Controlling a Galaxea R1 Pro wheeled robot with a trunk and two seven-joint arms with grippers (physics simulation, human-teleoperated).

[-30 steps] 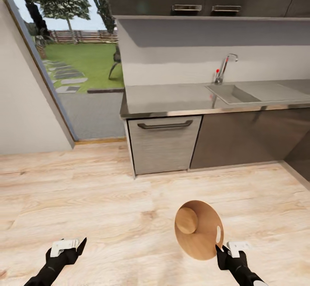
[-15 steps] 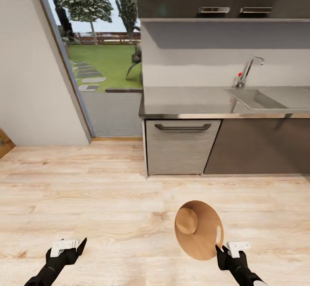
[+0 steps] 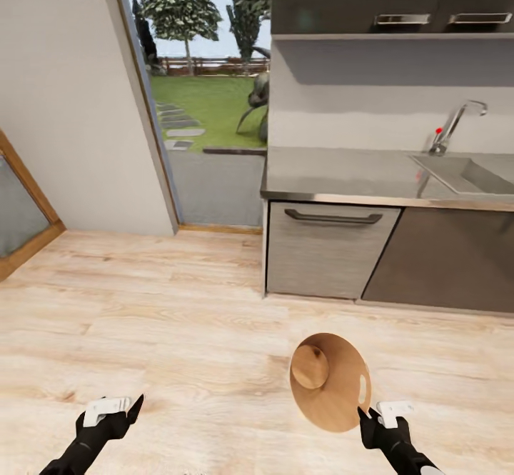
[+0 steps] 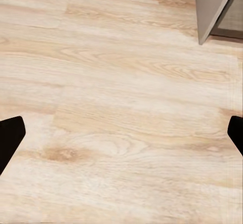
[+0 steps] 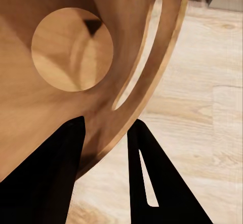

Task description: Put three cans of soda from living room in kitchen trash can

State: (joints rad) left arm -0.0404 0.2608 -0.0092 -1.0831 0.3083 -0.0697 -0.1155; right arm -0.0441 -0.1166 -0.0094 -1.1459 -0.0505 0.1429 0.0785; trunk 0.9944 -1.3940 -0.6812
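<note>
The tash can, a tan tapered wooden bin, hangs tilted above the floor with its mouth towards my head camera. My right gripper is shut on its rim, beside a slot handle. In the right wrist view the tash can shows a bare round bottom, and my right gripper has one dark finger inside the wall and one outside. My left gripper hovers low over the floor, open and holding nothing; in the left wrist view the left gripper has its fingertips far apart. The cans of soda are out of view.
I am in the kitchen. A steel counter with a sink and tap runs ahead to the right, over a handled steel front. An open doorway leads to a garden. A wood-framed glass door stands at the left.
The whole picture has slid right: the camera has turned left, bringing the left wall and glass door into view. Both grippers and the held bin keep their places.
</note>
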